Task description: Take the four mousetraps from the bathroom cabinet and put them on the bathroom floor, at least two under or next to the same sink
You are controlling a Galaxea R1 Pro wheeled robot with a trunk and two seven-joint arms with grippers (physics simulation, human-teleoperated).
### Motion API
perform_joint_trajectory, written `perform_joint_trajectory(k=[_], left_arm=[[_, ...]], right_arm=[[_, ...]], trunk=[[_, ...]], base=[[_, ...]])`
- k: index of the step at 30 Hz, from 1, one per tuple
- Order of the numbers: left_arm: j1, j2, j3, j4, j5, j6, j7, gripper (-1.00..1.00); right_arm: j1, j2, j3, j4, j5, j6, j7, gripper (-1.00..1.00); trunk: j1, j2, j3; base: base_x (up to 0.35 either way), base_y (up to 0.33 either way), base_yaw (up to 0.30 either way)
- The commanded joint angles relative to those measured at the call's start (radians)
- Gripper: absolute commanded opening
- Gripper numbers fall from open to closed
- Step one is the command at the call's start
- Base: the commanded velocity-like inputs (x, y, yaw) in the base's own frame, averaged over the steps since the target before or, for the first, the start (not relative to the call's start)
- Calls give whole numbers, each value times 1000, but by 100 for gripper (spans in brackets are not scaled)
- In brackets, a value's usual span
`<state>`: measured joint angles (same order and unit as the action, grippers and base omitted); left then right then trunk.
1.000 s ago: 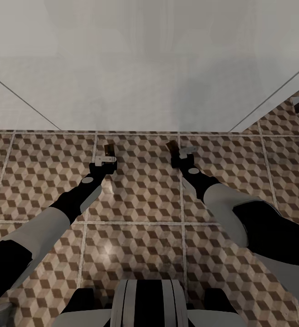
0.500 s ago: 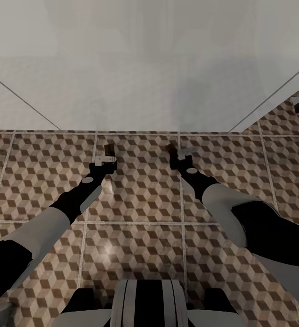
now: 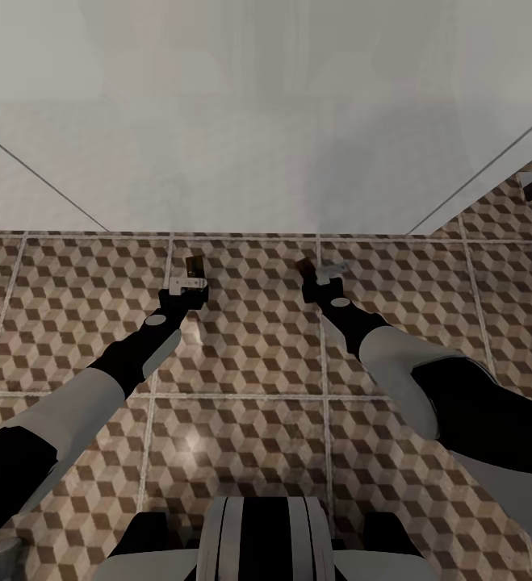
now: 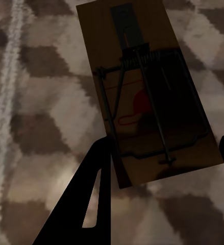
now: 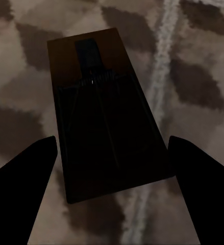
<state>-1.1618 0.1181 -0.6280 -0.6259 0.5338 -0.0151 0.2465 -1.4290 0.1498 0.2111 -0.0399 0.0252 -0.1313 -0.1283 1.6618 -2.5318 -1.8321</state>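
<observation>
Closest in, reaching forward and down with both arms over the bathroom floor of brown, beige and white cube-printed tiles. On the left, left gripper closed onto the near end of the left mousetrap; in the left wrist view, dark fingers pressed against the long edges of that wooden slab, spring and wire bar facing up, floor close beneath. On the right, right gripper low over the tiles with the right mousetrap at its tip; in the right wrist view, fingers set on either side of the shadowed slab, contact impossible to tell, so grip uncertain. Beside that trap, a pale grout line. Both traps near the edge of the tiling, well apart from each other. Beyond, a pale grey-white wall rising from the floor.
</observation>
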Motion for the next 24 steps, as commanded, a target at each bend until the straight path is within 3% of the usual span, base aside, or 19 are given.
perform_joint_trajectory(k=[1,24], left_arm=[[-1,2,-8,-1,8,-1,8,-100],[-1,2,-9,-3,8,-2,8,-100]], right_arm=[[-1,0,5,1,3,-1,-6,-100],[-2,4,5,-12,2,71,-11,-100]], trunk=[[0,0,0],[0,0,0]], base=[[0,0,0],[0,0,0]])
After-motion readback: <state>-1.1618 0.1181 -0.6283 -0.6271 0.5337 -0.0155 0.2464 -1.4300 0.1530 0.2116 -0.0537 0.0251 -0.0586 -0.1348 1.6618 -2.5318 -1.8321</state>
